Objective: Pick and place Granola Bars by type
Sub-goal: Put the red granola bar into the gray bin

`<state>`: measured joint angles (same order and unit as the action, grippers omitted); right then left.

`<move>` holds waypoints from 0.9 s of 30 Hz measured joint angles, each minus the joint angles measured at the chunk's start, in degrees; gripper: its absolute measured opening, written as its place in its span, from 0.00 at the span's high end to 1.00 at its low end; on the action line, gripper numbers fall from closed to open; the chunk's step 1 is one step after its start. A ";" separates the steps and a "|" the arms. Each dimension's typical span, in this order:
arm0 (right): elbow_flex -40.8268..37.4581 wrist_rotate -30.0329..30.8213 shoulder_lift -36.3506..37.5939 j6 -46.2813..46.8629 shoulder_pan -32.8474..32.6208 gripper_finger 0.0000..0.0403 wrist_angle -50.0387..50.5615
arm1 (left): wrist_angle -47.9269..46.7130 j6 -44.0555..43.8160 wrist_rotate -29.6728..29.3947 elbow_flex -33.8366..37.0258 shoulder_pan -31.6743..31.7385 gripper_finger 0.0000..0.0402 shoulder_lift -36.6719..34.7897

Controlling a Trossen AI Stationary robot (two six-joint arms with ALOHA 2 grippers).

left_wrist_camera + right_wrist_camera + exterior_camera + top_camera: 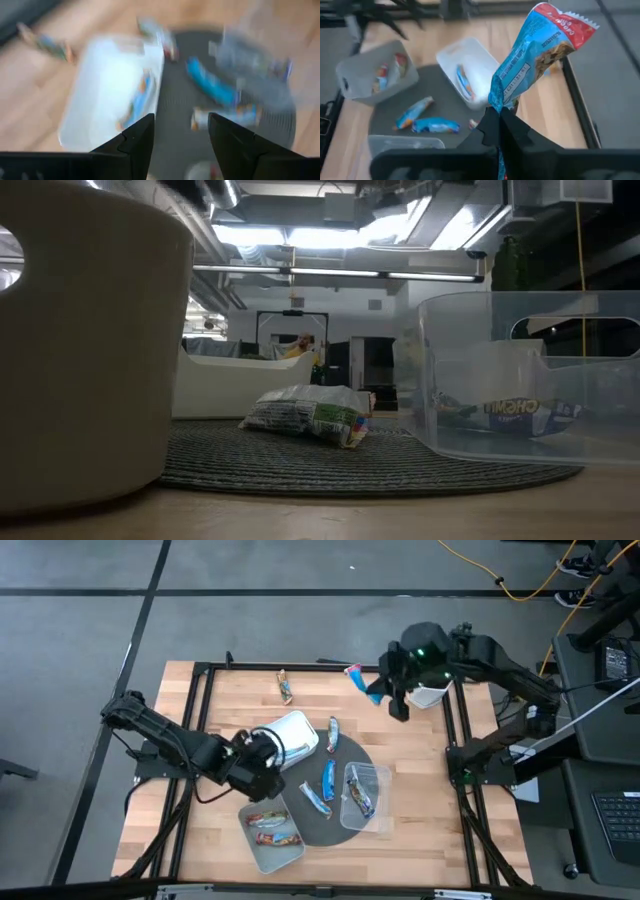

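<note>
My right gripper [383, 690] [498, 119] is raised over the table's far right part, shut on a blue granola bar with a red end [355, 675] [532, 55]. My left gripper [262, 755] [180, 131] is open, just on the near left side of the white tub [292, 736] [107, 95], which holds a blue bar [136, 102]. Three blue bars [327, 778] [314, 800] [333, 732] lie flat on the dark round mat [335, 825]. One more bar [285, 687] lies on the bare wood at the far side. My right gripper pinches the blue bar partway along between the two shut fingers. The bar is lifted clear of the table and sticks out beyond the fingertips, its red end [565, 20] farthest from them.
A grey tub [270, 828] [367, 75] at the near side holds red-brown bars. A clear tub [365, 798] [520, 375] on the mat's right holds one bar [510, 415]. A black frame [205, 670] edges the wooden table. In the low view a bar [310, 415] lies on the mat.
</note>
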<state>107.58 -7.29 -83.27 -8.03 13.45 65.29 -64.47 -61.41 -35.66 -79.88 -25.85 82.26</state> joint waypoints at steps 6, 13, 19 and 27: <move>-0.01 2.75 -0.09 -2.29 -7.34 0.99 -9.45 | 17.05 16.98 -18.15 0.00 -0.30 0.56 -6.31; -0.01 2.71 -3.03 -7.67 -12.56 0.99 -24.20 | 45.20 51.70 -14.32 0.00 1.36 0.50 -9.11; -0.01 2.69 -5.91 -8.99 -13.03 0.99 -25.72 | 57.61 61.99 -9.47 0.00 3.43 0.36 -9.25; -0.01 2.27 -8.34 -10.96 -14.27 0.99 -28.05 | 61.19 65.36 -11.03 0.00 6.16 0.28 -9.27</move>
<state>107.57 -5.03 -91.61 -18.99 -0.82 37.24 -3.28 3.95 -46.70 -79.88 -19.69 72.99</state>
